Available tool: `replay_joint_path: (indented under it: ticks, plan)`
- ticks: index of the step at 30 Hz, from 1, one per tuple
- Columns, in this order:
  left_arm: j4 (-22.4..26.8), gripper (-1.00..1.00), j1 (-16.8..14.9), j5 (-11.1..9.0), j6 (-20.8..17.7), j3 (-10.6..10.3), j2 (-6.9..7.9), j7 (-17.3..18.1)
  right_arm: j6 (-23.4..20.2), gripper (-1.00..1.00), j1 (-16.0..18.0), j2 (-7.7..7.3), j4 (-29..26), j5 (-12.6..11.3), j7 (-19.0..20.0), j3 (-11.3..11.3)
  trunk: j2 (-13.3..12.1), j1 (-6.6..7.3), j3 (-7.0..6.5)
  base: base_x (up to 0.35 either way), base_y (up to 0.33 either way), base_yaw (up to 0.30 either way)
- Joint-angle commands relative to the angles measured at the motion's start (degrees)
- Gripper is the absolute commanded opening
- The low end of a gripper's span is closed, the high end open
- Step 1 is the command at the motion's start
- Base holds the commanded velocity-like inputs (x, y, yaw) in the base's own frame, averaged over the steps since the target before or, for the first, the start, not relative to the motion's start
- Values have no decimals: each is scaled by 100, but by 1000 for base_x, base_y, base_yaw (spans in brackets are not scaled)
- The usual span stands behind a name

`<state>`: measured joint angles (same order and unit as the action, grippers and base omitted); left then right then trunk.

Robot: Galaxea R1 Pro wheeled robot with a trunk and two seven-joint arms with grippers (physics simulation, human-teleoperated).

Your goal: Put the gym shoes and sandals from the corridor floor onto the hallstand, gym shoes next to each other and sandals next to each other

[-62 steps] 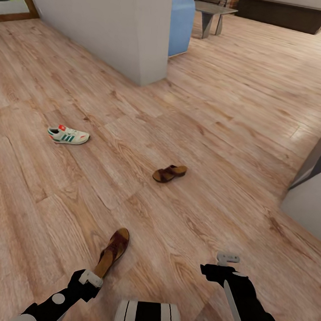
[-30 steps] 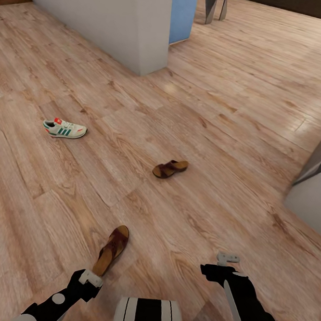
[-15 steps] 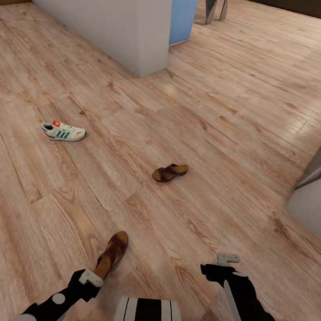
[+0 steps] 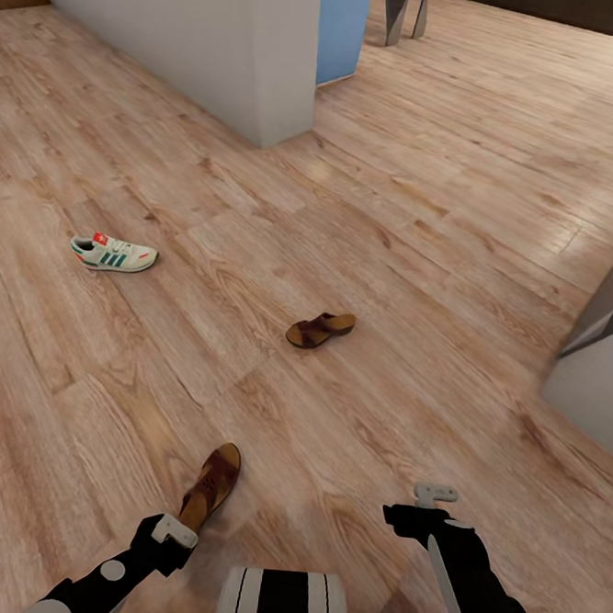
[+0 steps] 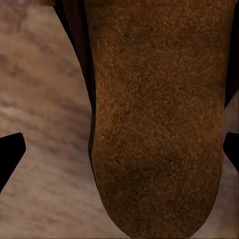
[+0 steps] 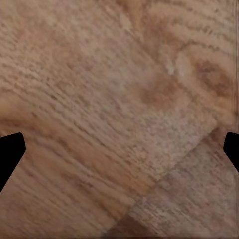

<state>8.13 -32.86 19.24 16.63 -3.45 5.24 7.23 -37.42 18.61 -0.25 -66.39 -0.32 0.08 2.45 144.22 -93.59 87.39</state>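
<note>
Near sandal (image 4: 211,485) lying on floor (image 4: 421,260) directly below left gripper (image 4: 174,530), whose jaws are standing wide open w/ nothing held; right gripper (image 4: 435,493) likewise hanging open, empty.

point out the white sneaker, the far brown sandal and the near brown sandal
white low sneaker with green stripes (image 4: 114,254), head view, on its side panel
far dark brown leather sandal (image 4: 319,330), head view, on its strap
near dark brown leather sandal (image 4: 211,485), head view, on its tan footbed

Bright, even light — wrist views blurred
</note>
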Motion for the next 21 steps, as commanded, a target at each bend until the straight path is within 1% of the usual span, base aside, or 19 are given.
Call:
replay_joint_path:
  ticks: [1, 3, 6, 15, 20, 21]
  plan:
    - [-1, 100, -1, -17, 16, -33, 4, 6, -28, 100, 2, 0, -6, -3, 1, 1, 3, -2, 27, 0, 0, -221]
    - [-3, 100, -1, -17, 16, -33, 4, 6, -28, 100, 2, -1, -6, -3, 1, 1, 3, -2, 30, 0, 0, -191]
    - [-1, 100, -1, -17, 16, -33, 4, 6, -28, 100, 2, 1, -6, -3, 1, 0, 3, -2, 31, 0, 0, -80]
    - [-4, 100, -1, -17, 16, -33, 3, 6, -28, 100, 2, 2, -6, -2, 1, -7, 3, -2, 32, 0, 0, -13]
    - [-2, 100, -1, -17, 16, -33, 3, 6, -28, 100, 2, 2, -6, -2, 1, -8, 9, -15, 168, 0, 0, 0]
    - [-2, 100, -1, -17, 16, -33, 3, 6, -28, 100, 2, 3, -6, -2, 1, -8, 9, -15, 175, 0, 0, 0]
